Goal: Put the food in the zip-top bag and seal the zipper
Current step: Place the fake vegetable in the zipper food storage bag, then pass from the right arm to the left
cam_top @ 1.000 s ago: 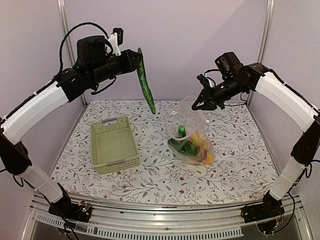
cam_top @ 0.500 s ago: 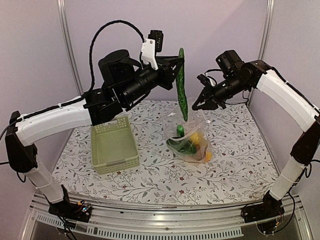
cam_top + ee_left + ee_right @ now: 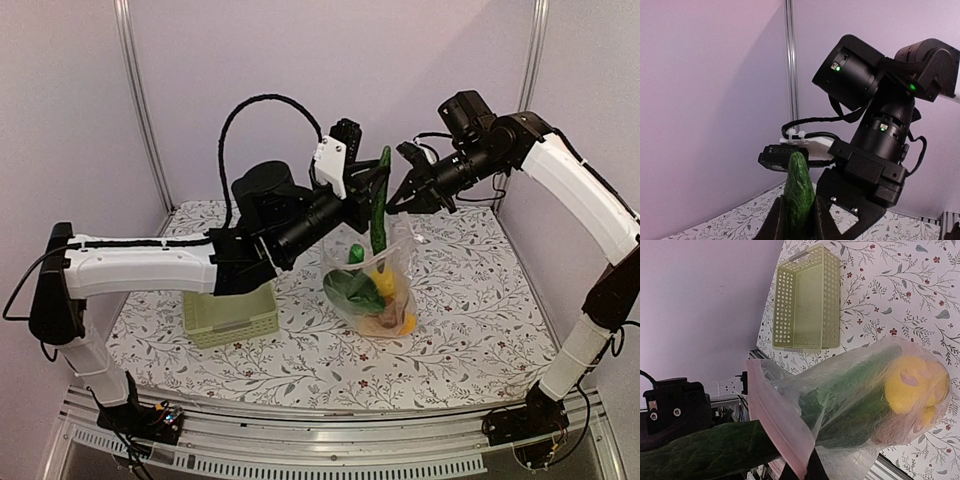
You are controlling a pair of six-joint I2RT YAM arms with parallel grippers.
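From where I stand, the left gripper is clamped on the long green cucumber, its fingers pressed against both sides of it. The cucumber hangs nearly upright, with its lower end dipping into the mouth of the zip-top bag. The right gripper is pressed together on the bag's upper edge and holds the mouth up. In its wrist view the pinch sits right on the pale pink zipper, with the cucumber passing the strip into the bag. Inside the clear plastic lie yellow lemons, dark green pieces and something orange at the bottom. The pale green basket sits on the flowered table to the left, well apart from the bag and partly hidden under the left arm.
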